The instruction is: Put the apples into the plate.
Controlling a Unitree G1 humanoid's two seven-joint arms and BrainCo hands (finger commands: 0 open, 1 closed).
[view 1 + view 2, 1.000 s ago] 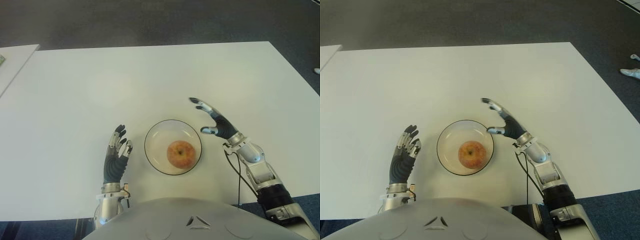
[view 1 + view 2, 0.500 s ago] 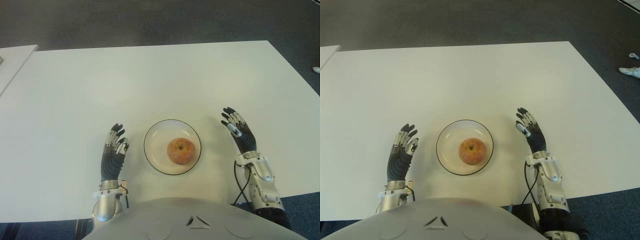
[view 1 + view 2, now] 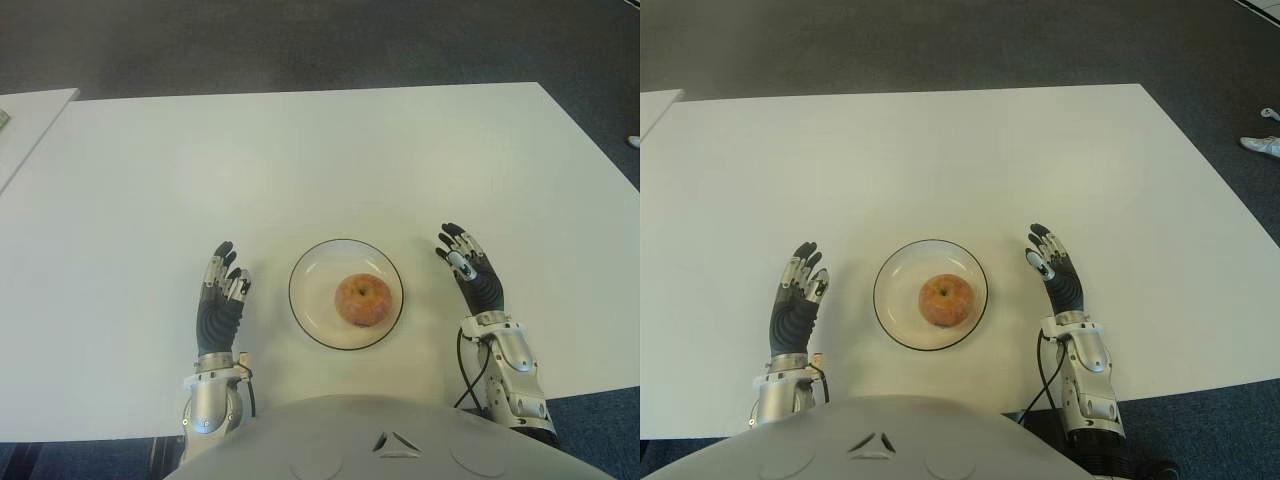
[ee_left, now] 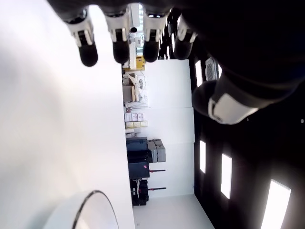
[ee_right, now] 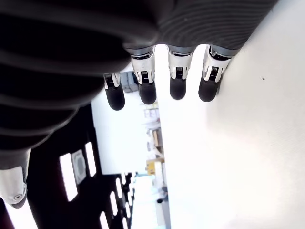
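A red-yellow apple (image 3: 362,300) sits in the round white plate (image 3: 313,316) with a dark rim, near the front of the white table (image 3: 300,160). My left hand (image 3: 221,293) is held above the table to the left of the plate, fingers extended and holding nothing. My right hand (image 3: 468,268) is to the right of the plate, fingers nearly straight and empty. The left wrist view shows the left hand's fingertips (image 4: 120,50) stretched over the table and the plate rim (image 4: 95,202). In the right wrist view the right hand's fingers (image 5: 147,90) are stretched out with nothing in them.
A second white table edge (image 3: 30,115) shows at the far left. Dark carpet floor (image 3: 300,40) lies beyond the table. A cable (image 3: 470,370) runs along my right forearm.
My right hand drew back from over the plate's right rim to the table right of the plate, its fingers curled in slightly. The left hand shifted slightly left. The apple stayed in the plate.
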